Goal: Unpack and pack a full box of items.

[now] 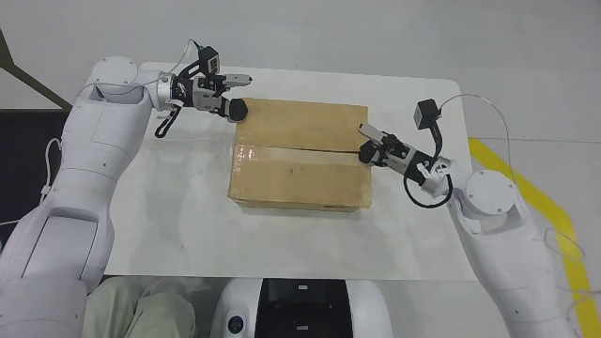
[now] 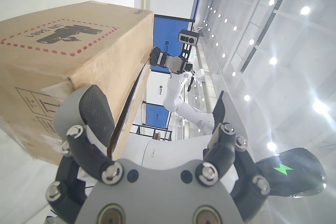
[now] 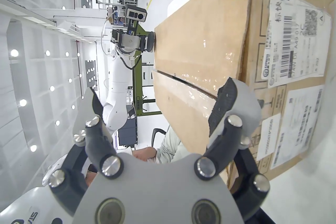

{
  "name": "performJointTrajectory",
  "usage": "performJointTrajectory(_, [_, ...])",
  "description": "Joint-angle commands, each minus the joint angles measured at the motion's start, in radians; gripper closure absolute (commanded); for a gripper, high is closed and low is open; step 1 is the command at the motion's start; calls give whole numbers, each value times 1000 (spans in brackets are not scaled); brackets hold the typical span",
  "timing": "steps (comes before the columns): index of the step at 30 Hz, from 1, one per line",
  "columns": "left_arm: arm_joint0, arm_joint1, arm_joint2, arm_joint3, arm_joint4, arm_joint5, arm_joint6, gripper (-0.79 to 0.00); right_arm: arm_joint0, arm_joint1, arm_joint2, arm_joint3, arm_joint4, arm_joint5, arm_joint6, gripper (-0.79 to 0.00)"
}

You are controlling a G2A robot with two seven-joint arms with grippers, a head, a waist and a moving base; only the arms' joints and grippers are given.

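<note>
Closed cardboard box (image 1: 299,155) lying flat in the middle of the white worktop (image 1: 178,216), top flaps shut along a seam (image 1: 300,148) running lengthwise, glossy tape showing over part of it. Left gripper (image 1: 238,94) at the box's far corner on the left side, fingers (image 2: 95,114) spread wide and holding nothing, one pad close against the upper edge of the end wall, actual contact not certain. Right gripper (image 1: 368,145) at the opposite end, just at the meeting of seam and edge, fingers (image 3: 223,107) likewise wide apart and empty, one pad low over the flap beside the labelled end wall (image 3: 296,43). Judged as the very start: unpacking not begun, flaps yet to be opened. Risks from here: pushing rather than gripping, and so sliding or twisting the box across the smooth worktop with only one arm bearing on it; slipping a pad off the taped, glossy flap edge; tearing cardboard by prying a flap against uncut tape, the extent of intact tape impossible to tell from these views; lifting the whole box instead of a flap; pulling unevenly at the two ends and skewing the box toward the worktop's edge. Contents hidden, so weight and any shifting inside unknown.
</note>
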Motion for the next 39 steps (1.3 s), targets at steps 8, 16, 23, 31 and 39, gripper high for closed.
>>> performJointTrajectory(8, [0,0,0,0,0,0,0,-785,5,2,-1,5,4,20,-2,-785])
performJointTrajectory(16, [0,0,0,0,0,0,0,-785,7,4,-6,11,8,38,-6,-785])
performJointTrajectory(23, [27,4,-15,-48,-12,1,41,-785,7,4,-6,10,12,39,-6,-785])
performJointTrajectory(31, [90,35,-104,-145,-54,17,56,-785,7,4,-6,10,12,39,-6,-785])
performJointTrajectory(39, [189,74,-224,-266,-70,17,99,-785,7,4,-6,10,12,39,-6,-785])
